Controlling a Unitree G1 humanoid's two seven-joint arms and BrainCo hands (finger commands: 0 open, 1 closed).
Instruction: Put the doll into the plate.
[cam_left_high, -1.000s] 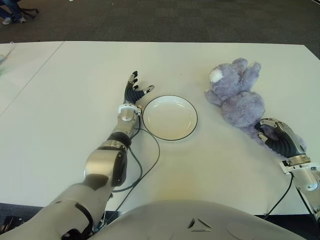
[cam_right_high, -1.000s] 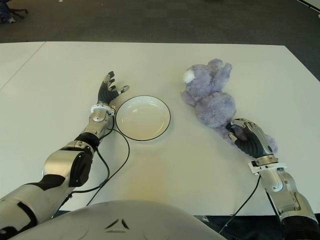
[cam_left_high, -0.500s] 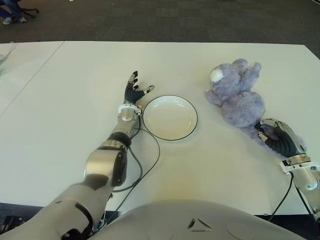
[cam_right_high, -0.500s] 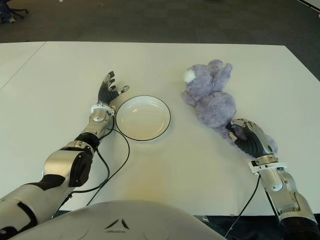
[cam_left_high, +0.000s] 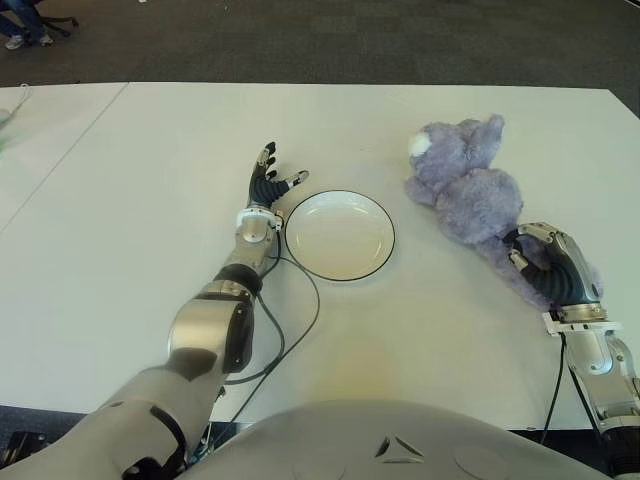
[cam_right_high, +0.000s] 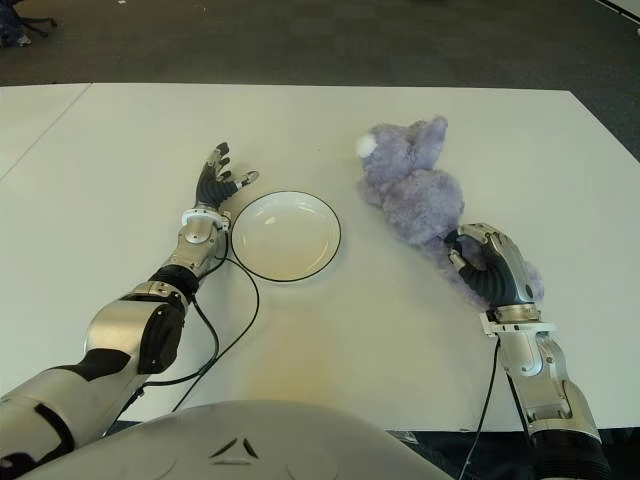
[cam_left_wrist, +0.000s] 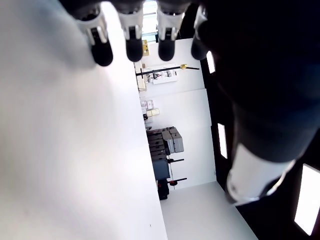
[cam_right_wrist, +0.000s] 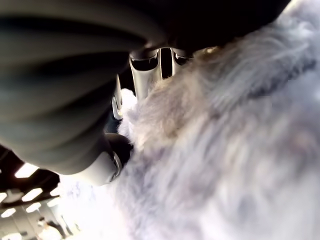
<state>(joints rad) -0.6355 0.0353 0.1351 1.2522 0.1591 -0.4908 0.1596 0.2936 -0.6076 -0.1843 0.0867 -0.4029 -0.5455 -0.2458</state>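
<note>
A fluffy purple doll (cam_left_high: 468, 192) lies on the white table (cam_left_high: 150, 180), to the right of a white plate (cam_left_high: 340, 235) with a dark rim. My right hand (cam_left_high: 547, 264) is curled around the doll's near end, and the wrist view shows its fingers (cam_right_wrist: 145, 75) sunk in purple fur (cam_right_wrist: 240, 150). My left hand (cam_left_high: 268, 182) shows flat just left of the plate, fingers spread and holding nothing. The plate holds nothing.
A thin black cable (cam_left_high: 290, 330) loops from my left arm along the near side of the plate. The table's far edge (cam_left_high: 340, 84) meets dark carpet. A second table top (cam_left_high: 40, 130) adjoins on the left.
My right hand has shifted left and away from me, dragging the doll with it; the doll's head now sits a little closer to the plate. The left hand has not moved.
</note>
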